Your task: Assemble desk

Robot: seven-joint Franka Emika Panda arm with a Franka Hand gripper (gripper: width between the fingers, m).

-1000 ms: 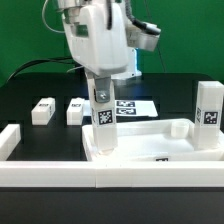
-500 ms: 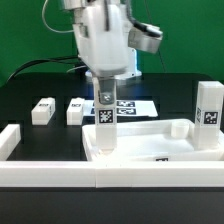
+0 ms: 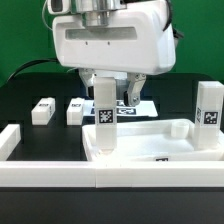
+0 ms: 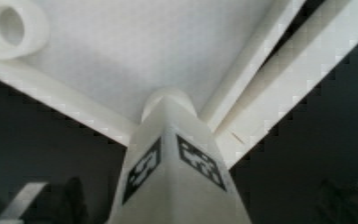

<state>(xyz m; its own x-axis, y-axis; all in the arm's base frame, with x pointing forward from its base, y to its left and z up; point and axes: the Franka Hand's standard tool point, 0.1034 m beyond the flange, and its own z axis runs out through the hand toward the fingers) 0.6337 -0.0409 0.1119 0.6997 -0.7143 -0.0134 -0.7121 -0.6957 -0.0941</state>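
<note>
A: Wrist view: claw point(image 4: 194, 198) spread wide. Dark blurred fingers point(image 4: 30, 200) sit either side of the seated leg post point(image 4: 179, 165) with a gap on both sides, gripping nothing.

B: Which way is the post from the claw?

A: Straight below, between the fingers. Its long axis is vertical, in line with the claw's reach. My guess is that a regrasp means closing in place, no sideways travel.

B: Post's foot?

A: In the desk panel point(image 3: 150, 143), near corner toward the exterior view's left. Can't tell if it's fully home.

B: Panel?

A: Flat on the black worktop point(image 3: 25, 100), rim up, just behind the long white rail point(image 3: 100, 178).

B: Counts?

A: Four leg posts. One is the seated one. First lying post point(image 3: 42, 110) and second lying post point(image 3: 75, 110) are side by side on the worktop, exterior view's left. Standing post point(image 3: 208, 118) is at the exterior view's right, by the panel's edge; on it or behind it, can't tell. One panel, at least two rails. One marker board point(image 3: 138, 104), behind the seated post. Single arm.
</note>
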